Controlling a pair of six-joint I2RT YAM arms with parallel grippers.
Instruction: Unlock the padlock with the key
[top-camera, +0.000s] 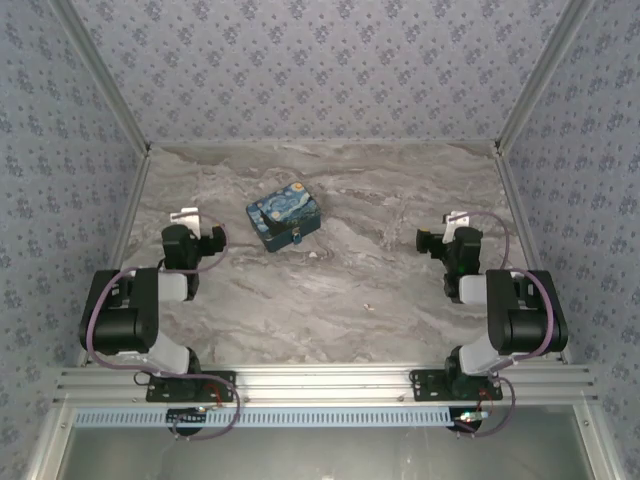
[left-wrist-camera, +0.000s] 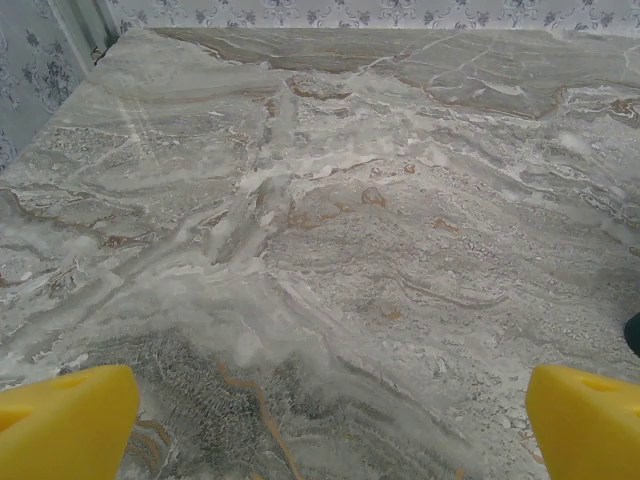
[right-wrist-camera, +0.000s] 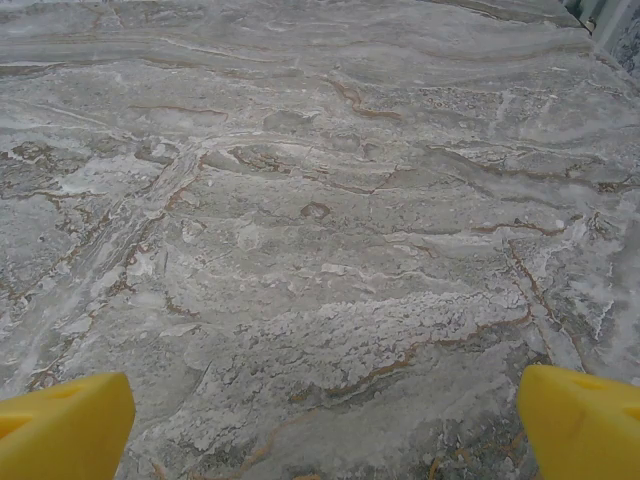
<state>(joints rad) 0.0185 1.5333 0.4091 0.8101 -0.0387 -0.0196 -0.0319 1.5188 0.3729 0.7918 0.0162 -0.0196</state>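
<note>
A small blue box (top-camera: 284, 219) with a swirling yellow-and-blue print lies on the marble table (top-camera: 340, 290), between and a little beyond both arms. A tiny pale metal piece (top-camera: 297, 238) sits on its near side; it is too small to tell whether this is the padlock. My left gripper (top-camera: 192, 226) hovers left of the box, its yellow fingertips (left-wrist-camera: 65, 420) spread wide over bare marble. My right gripper (top-camera: 438, 236) hovers well to the right of the box, also open, with its fingertips (right-wrist-camera: 585, 420) far apart and nothing between them.
Patterned walls (top-camera: 320, 60) close the table in at the back and both sides. A metal rail (top-camera: 320, 382) runs along the near edge behind the arm bases. A dark sliver (left-wrist-camera: 634, 335) at the right edge of the left wrist view lies toward the box.
</note>
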